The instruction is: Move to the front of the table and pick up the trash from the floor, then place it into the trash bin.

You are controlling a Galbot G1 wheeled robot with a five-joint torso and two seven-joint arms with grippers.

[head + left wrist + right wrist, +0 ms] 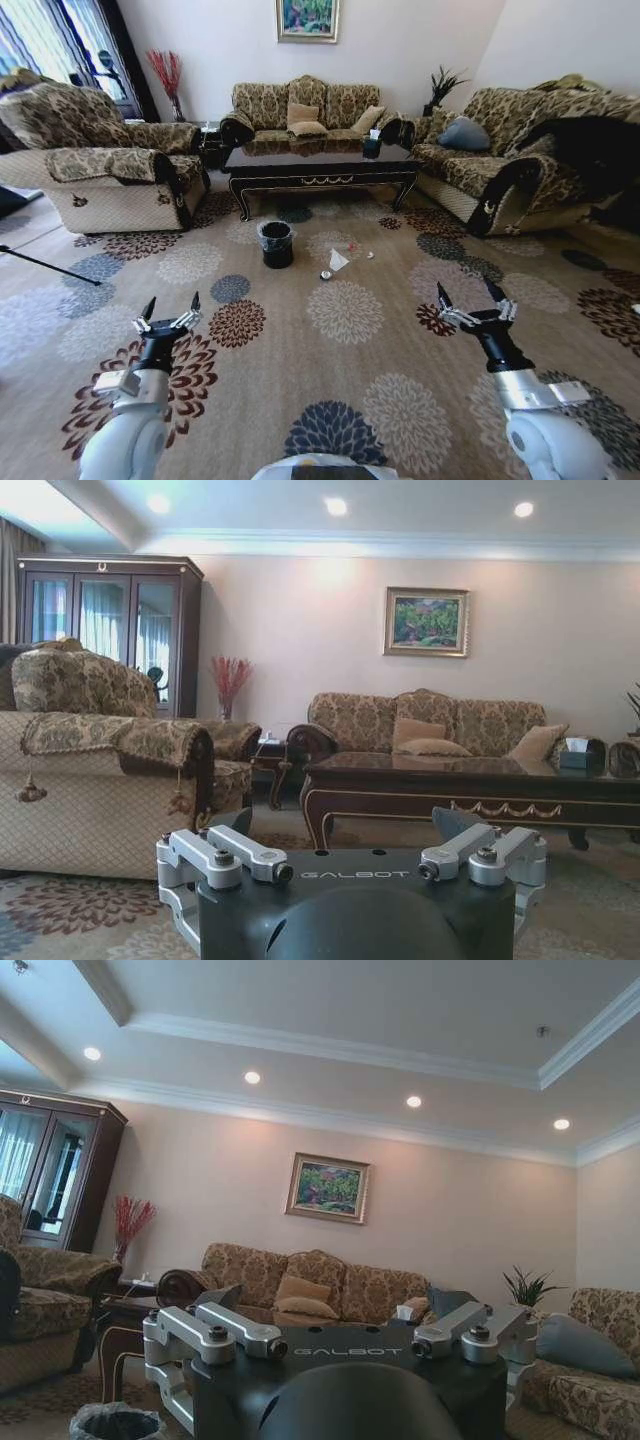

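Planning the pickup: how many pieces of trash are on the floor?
3 clearly: a white paper, a can and a scrap, right of the trash bin; others may be too small to see.

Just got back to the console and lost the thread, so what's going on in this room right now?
Nothing is being handled. The robot stands on the floral carpet, back from the table. The left gripper and right gripper are both held low in front, open and empty. The trash lies on the carpet in front of the table: a white paper piece, with a small can and a scrap near it. The trash bin stands just left of it.
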